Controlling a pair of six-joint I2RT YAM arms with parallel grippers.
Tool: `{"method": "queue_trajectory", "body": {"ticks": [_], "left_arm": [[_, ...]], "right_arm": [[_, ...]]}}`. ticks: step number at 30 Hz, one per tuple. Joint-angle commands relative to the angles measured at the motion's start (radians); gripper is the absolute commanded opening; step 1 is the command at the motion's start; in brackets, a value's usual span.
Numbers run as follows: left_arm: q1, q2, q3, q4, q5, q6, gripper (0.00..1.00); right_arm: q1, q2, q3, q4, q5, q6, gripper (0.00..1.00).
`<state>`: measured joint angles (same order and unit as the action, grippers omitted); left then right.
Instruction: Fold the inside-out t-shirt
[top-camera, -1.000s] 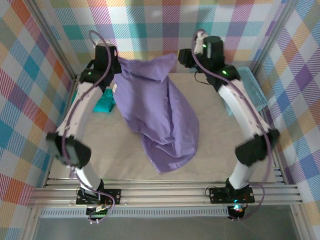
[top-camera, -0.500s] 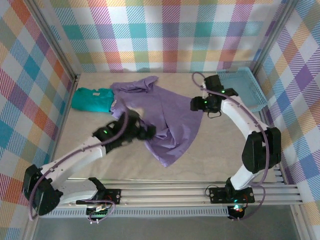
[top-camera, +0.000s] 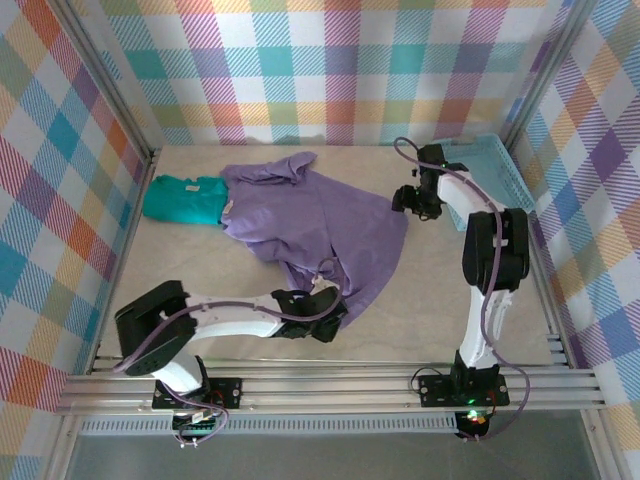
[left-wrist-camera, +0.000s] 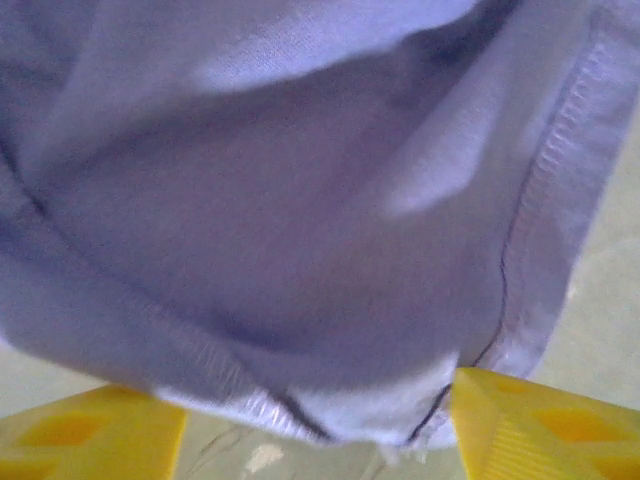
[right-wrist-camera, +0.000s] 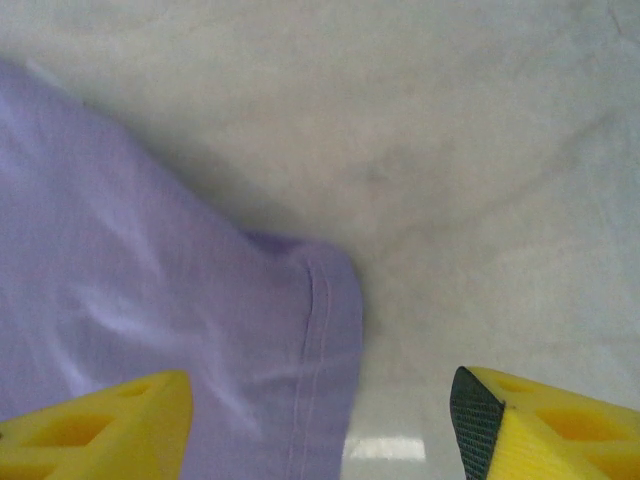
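The inside-out t-shirt (top-camera: 320, 225), lavender-purple, lies crumpled on the table, running from the back left toward the front middle. My left gripper (top-camera: 335, 312) sits low at its near hem. In the left wrist view the stitched hem corner (left-wrist-camera: 350, 415) hangs between the yellow fingers (left-wrist-camera: 90, 435), which stand wide apart, and the left gripper (left-wrist-camera: 320, 425) is open. My right gripper (top-camera: 403, 200) is at the shirt's right corner. In the right wrist view the right gripper (right-wrist-camera: 320, 405) is open, with a hemmed edge (right-wrist-camera: 320, 330) lying flat between its fingers.
A folded teal-green garment (top-camera: 180, 198) lies at the back left, touching the shirt. A light blue basket (top-camera: 500, 175) stands at the back right, just beyond the right arm. Plaid walls close in the table on three sides.
A second ago both grippers held the shirt up at the back. It has dropped onto the table. The left arm swung down to the near hem, the right to the right corner, jaws apart.
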<state>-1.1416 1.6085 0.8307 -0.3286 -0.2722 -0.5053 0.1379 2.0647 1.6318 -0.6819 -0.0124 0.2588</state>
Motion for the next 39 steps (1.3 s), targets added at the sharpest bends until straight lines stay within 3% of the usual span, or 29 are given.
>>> {"method": "queue_trajectory", "body": {"ticks": [1, 6, 11, 16, 21, 32, 36, 39], "left_arm": [[-0.003, 0.085, 0.029, 0.042, -0.039, -0.065, 0.56], [0.004, 0.077, 0.008, 0.07, -0.085, -0.097, 0.26], [0.06, -0.126, -0.101, -0.012, -0.092, -0.105, 0.0], [0.164, -0.363, -0.205, -0.037, 0.015, -0.085, 0.0], [0.246, -0.468, -0.231, -0.106, 0.07, -0.068, 0.0], [0.298, -0.531, -0.255, -0.123, 0.089, -0.068, 0.0], [0.3, -0.538, -0.254, -0.123, 0.084, -0.066, 0.0], [0.307, -0.545, -0.258, -0.13, 0.078, -0.061, 0.0]], "right_arm": [[-0.008, 0.059, 0.082, -0.036, -0.025, -0.015, 0.7], [-0.009, 0.122, 0.143, -0.052, -0.105, -0.022, 0.69], [-0.008, 0.072, 0.081, -0.053, -0.15, -0.052, 0.69], [0.022, -0.067, -0.101, 0.006, -0.2, -0.064, 0.7], [0.047, -0.114, -0.232, 0.064, -0.189, -0.057, 0.71], [0.051, 0.035, -0.1, 0.04, -0.185, -0.108, 0.69], [0.052, 0.061, -0.092, 0.052, -0.216, -0.108, 0.61], [0.051, 0.063, -0.079, 0.07, -0.235, -0.122, 0.43]]}}
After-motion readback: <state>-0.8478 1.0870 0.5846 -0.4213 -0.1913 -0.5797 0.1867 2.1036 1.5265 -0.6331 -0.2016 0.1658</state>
